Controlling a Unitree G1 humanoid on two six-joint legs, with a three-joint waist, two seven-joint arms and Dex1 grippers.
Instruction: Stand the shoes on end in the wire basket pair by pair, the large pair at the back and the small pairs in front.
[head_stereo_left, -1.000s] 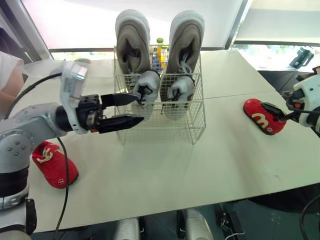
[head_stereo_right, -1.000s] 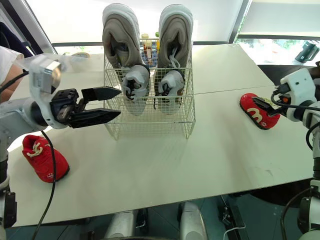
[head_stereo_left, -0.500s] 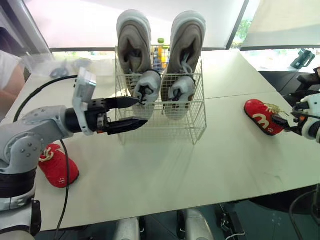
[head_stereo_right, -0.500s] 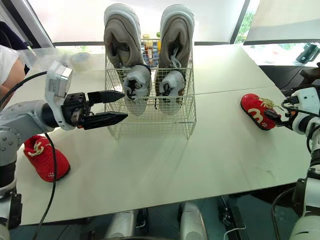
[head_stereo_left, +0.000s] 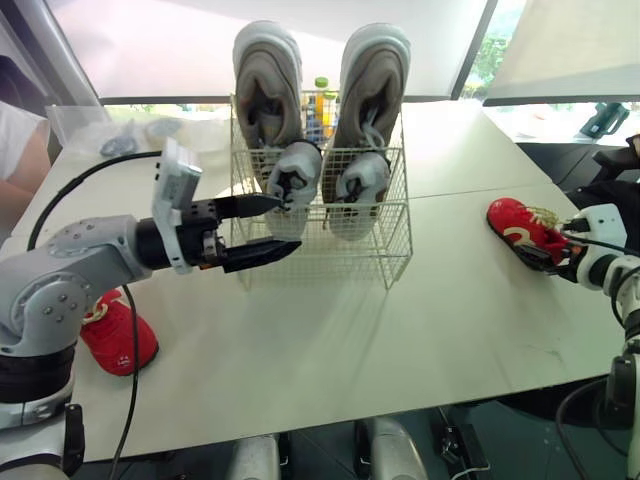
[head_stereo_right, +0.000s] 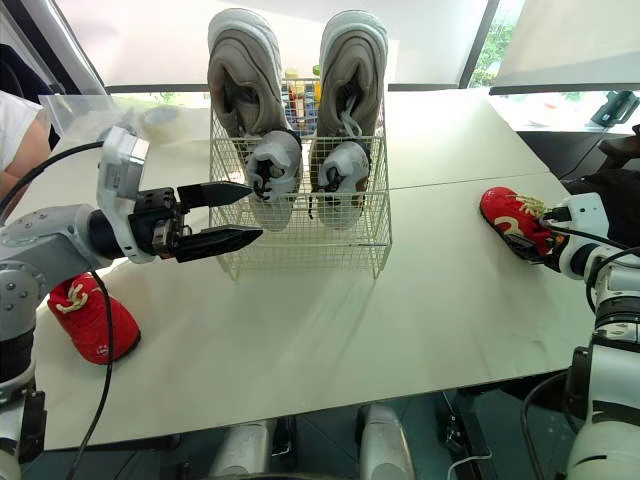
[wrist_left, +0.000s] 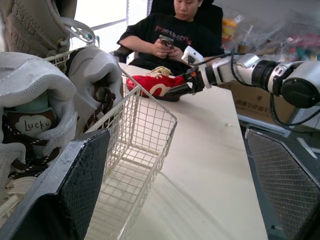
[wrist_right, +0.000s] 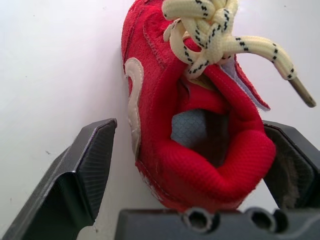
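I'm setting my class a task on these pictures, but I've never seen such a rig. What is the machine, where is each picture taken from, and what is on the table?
This is a humanoid robot with two arms, each ending in a black two-fingered gripper. Two pictures come from cameras in its head, looking down over the white table; the other two come from each wrist. On the table stands a wire basket holding a large grey pair upright at the back and a small grey pair in front. One red shoe lies by the left arm; a second red shoe lies on the right. The left gripper hovers open beside the basket, holding nothing. The right gripper is open around the second red shoe's heel, not closed on it.
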